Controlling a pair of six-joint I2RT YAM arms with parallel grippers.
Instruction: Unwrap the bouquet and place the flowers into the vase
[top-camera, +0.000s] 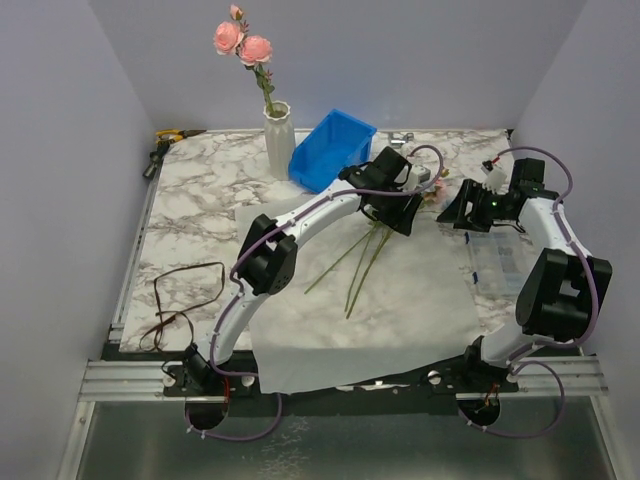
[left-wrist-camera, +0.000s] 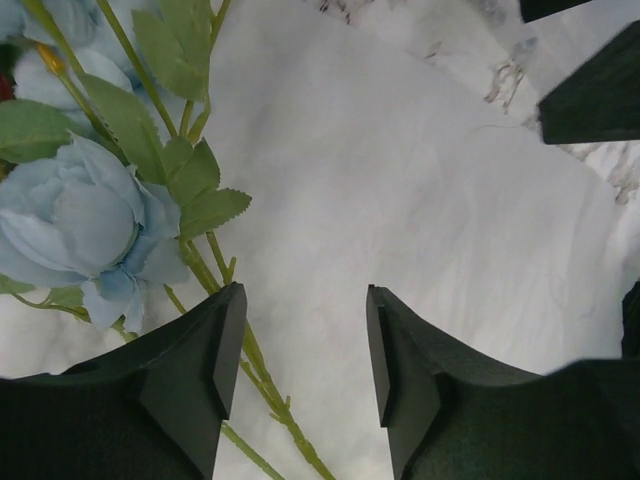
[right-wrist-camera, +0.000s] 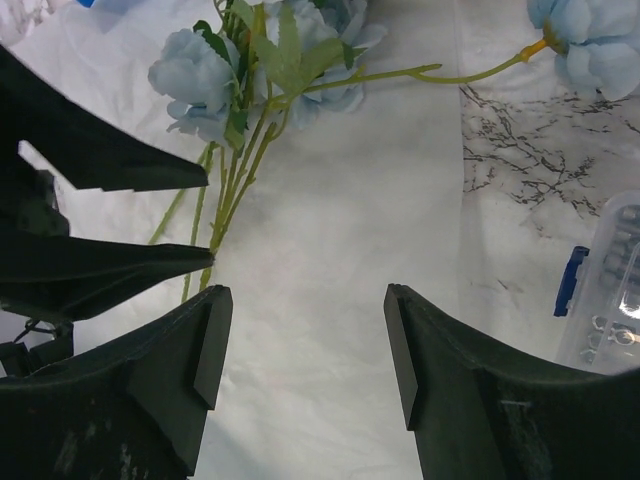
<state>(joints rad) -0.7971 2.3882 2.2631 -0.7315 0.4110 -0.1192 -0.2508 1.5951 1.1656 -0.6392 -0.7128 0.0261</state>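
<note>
Top external view: vase (top-camera: 278, 138) stands at back of table (top-camera: 190, 200), pink flowers (top-camera: 242, 42) upright in it. Just right of vase: blue bin (top-camera: 333, 148). Right of vase and nearer camera: flat wrapping paper (top-camera: 400, 310), loose flowers (top-camera: 360, 262) lying on it. Over their heads, left gripper (top-camera: 402, 214), jaws partly apart, gripping nothing. Further right of vase, right gripper (top-camera: 455, 212), jaws wide, empty.

Marble table (top-camera: 200, 200) under white paper (top-camera: 400, 310), vase (top-camera: 278, 145), blue bin (top-camera: 322, 165), brown cord (top-camera: 221, 282).
</note>
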